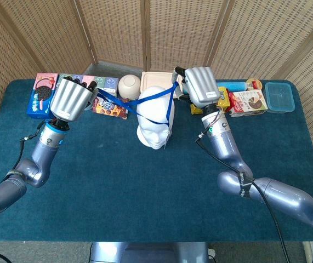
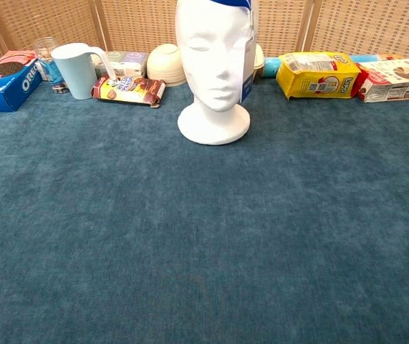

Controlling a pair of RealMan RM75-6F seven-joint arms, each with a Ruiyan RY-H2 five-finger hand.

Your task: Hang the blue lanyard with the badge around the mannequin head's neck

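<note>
Head view: the left hand (image 1: 70, 98) and the right hand (image 1: 200, 86), both raised at the far side of the table (image 1: 145, 192), each have their fingers clenched on the blue lanyard (image 1: 151, 97). They hold it stretched left to right over the crown of the mannequin head (image 1: 155, 124). Its long axis runs across the scene, and a strand drops down the head's right side. The strap looks light, thin and limp, so it should sag wherever it is unsupported; gripping it well apart, as both hands do, should hold the loop open.

Chest view: neither hand shows. The mannequin head (image 2: 213, 72) faces the near side. The lanyard crosses its top at the upper frame edge, and the badge (image 2: 246, 72) hangs edge-on at its right cheek, above the neck.
</note>
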